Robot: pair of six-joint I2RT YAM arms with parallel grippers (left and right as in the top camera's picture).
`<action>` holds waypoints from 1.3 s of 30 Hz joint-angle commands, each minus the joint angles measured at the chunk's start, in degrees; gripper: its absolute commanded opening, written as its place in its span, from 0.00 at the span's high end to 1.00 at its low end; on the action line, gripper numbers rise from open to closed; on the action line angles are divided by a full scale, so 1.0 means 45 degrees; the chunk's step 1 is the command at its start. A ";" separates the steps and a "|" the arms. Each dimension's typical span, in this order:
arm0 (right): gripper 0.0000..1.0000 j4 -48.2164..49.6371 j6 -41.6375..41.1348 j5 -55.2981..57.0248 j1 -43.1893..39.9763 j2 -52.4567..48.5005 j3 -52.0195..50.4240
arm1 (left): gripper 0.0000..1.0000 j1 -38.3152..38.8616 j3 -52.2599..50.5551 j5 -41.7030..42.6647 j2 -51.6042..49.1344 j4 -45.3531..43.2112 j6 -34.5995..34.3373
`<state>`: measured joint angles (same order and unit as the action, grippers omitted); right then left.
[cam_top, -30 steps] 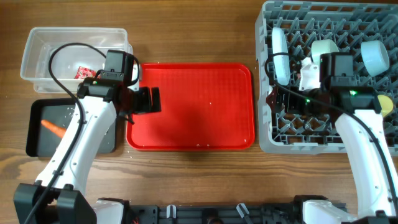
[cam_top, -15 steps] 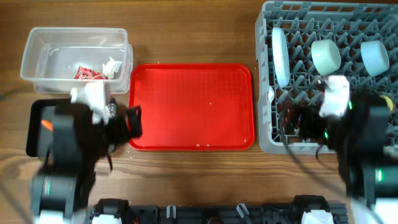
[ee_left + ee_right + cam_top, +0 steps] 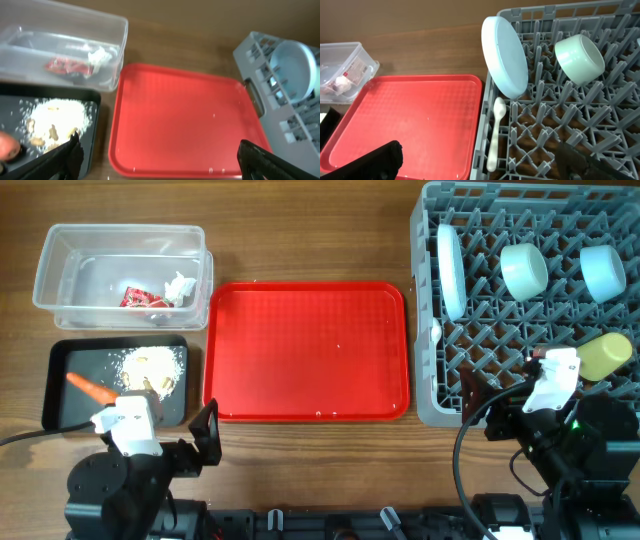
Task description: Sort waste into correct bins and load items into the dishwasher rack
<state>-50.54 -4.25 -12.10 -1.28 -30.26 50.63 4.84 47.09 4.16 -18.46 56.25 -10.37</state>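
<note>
Left end effector (image 3: 159,150), spread wide, hangs beside the shallow black rectangular tray (image 3: 58,410) — right end effector (image 3: 477,150), likewise spread, faces the grey plastic grid rack (image 3: 605,107) along its left edge.

A wooden table (image 3: 310,240) with lengthwise grain carries four things; a clear plastic tub (image 3: 44,280) sits at its far left; a shallow black tray (image 3: 56,410) lies just in front of the tub; a flat red tray (image 3: 300,380) lies in the middle, close beside both; a grey dishwasher rack (image 3: 424,395) stands at the right, near the red tray, running past the picture's edge.
</note>
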 commanded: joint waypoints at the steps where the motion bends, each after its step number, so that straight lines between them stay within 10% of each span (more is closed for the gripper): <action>1: 0.00 -0.0015 -0.0087 0.0199 0.0029 -0.0136 -0.0117 | 0.00 -0.0019 -0.0083 -0.0175 0.0068 0.0636 -0.0078; 27: 0.00 -0.0102 0.0058 0.0806 0.0792 0.3740 -0.0311 | 0.00 -0.0019 -0.0083 -0.0175 0.0068 0.1758 -0.0078; 39: 0.00 1.0370 -0.0724 0.2093 0.0792 0.6683 -0.8374 | 0.00 -0.0019 -0.0083 -0.0175 0.0068 0.1763 -0.0078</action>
<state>-9.06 -6.42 -7.14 2.00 -1.54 18.44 4.84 46.81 4.14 -18.46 64.29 -10.37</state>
